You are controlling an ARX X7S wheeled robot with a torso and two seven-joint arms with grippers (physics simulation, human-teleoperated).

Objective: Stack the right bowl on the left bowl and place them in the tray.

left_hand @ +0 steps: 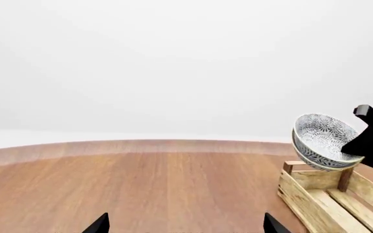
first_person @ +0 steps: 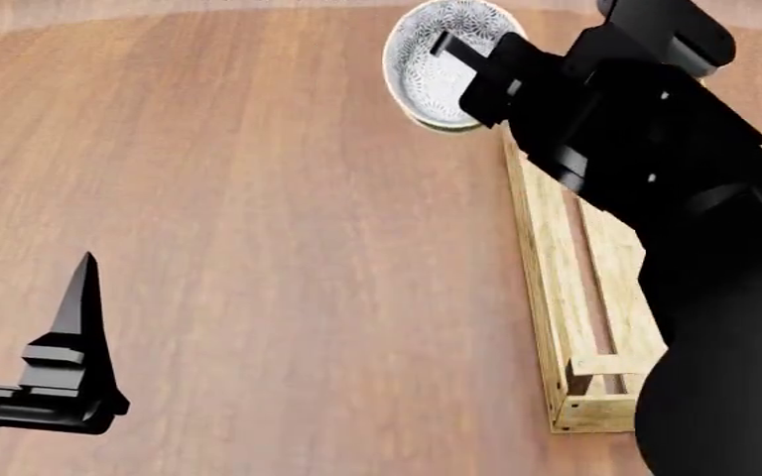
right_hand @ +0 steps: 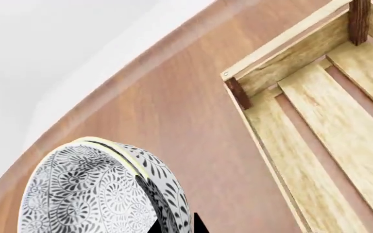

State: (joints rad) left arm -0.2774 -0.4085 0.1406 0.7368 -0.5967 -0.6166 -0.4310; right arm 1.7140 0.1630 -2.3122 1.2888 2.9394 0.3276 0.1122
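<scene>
Two stacked, tilted grey-patterned ceramic bowls (left_hand: 321, 141) are pinched at the rim by the right pincer (first_person: 467, 74), raised over the light-wood slatted tray's (first_person: 536, 260) far end. The head and left wrist views show the left pincer (first_person: 76, 342), spread, over the brown wooden table (first_person: 249, 198).

Stacked patterned bowls (left_hand: 319, 141) tilted, held above far end of empty slatted tray (left_hand: 329, 199).

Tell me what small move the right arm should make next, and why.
Probably carry the two nested patterned grey-and-white bowls sideways over the long light-wood slatted tray, then lower them. The right gripper holds them by the rim, tilted and raised above the round wooden table, just past the tray's far end. Its slats are bare in every view.
</scene>
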